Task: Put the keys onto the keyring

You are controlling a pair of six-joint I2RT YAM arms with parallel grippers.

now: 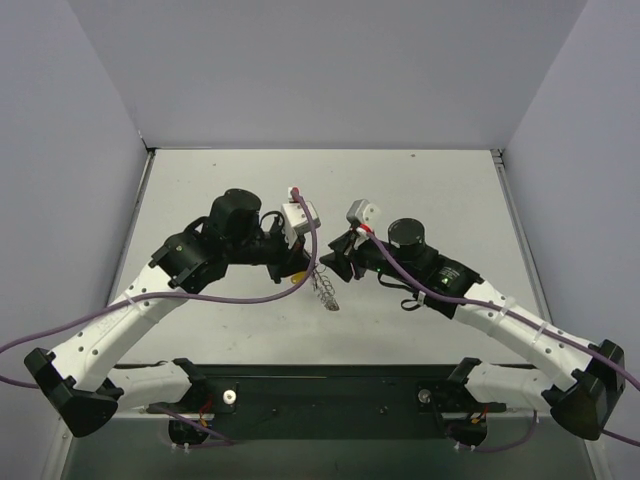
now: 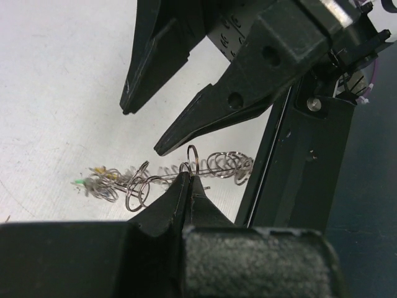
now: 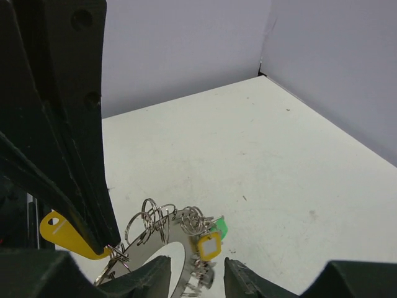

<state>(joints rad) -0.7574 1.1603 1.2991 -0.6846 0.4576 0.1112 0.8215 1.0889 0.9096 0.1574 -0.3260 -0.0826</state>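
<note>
Keyring (image 2: 217,164) partly behind left hand (image 2: 188,181), keys (image 2: 99,180) blurry

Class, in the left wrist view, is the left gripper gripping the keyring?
Yes, the left gripper pinches a loop of the keyring.

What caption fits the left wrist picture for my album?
Left hand pinching the coiled keyring, right hand open nearby.
</note>
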